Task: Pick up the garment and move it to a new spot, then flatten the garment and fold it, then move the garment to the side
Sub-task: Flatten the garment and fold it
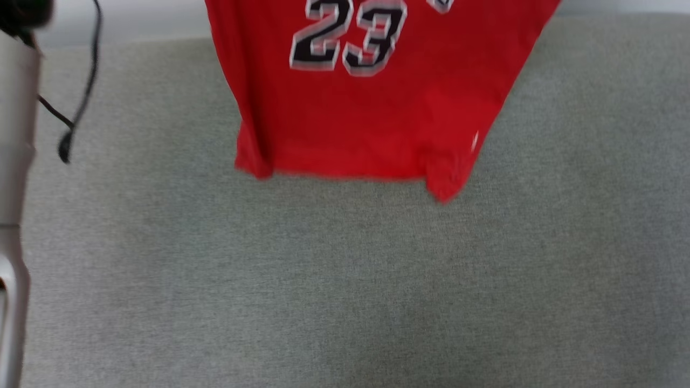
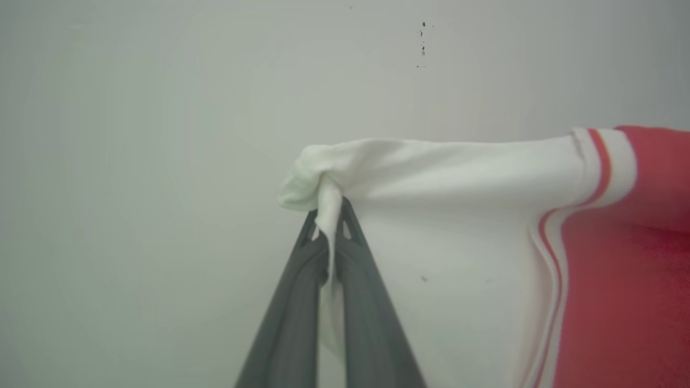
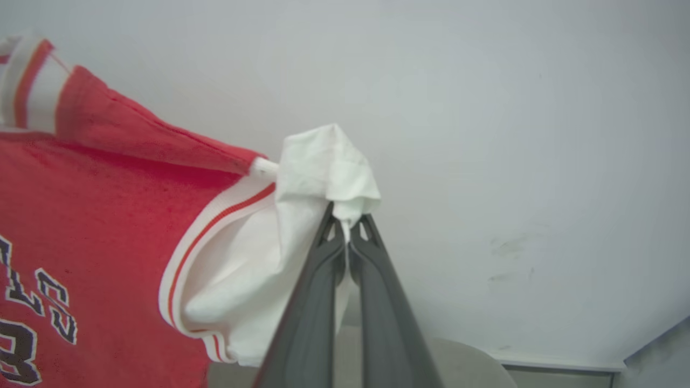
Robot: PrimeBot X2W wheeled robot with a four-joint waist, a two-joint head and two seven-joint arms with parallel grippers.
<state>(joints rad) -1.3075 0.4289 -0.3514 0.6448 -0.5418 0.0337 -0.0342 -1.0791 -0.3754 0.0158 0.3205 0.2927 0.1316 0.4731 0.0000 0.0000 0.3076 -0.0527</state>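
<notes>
Garment (image 1: 372, 108) is hanging spread out in the upper middle of the head view, red front facing the camera, black white-outlined "23" reading upright near the top edge of the frame. Its lower hem is running across just above frame centre, both bottom corners drooping and slightly blurred; whether the hem is touching the grey fabric surface (image 1: 345, 296) behind it I cannot tell. That surface is taking up most of the head view below and to either side of the cloth. A pale forearm (image 1: 13, 215) is standing along the left edge, with a black cable (image 1: 81, 97) dangling beside it at upper left. In the left wrist view, the left claw (image 2: 330, 215) is rising from the bottom centre, clenched on a bunched tip of white sleeve (image 2: 458, 215); the sleeve is stretching rightward to a red-striped trim and the red body at the right edge. A pale wall (image 2: 161, 108) is showing behind. In the right wrist view, the right claw (image 3: 347, 221) is likewise clamped on a gathered white sleeve end (image 3: 323, 161) at frame centre, red body and part of the lettering hanging at the left. Faint scuffs (image 3: 504, 248) are marking the wall at centre right.
</notes>
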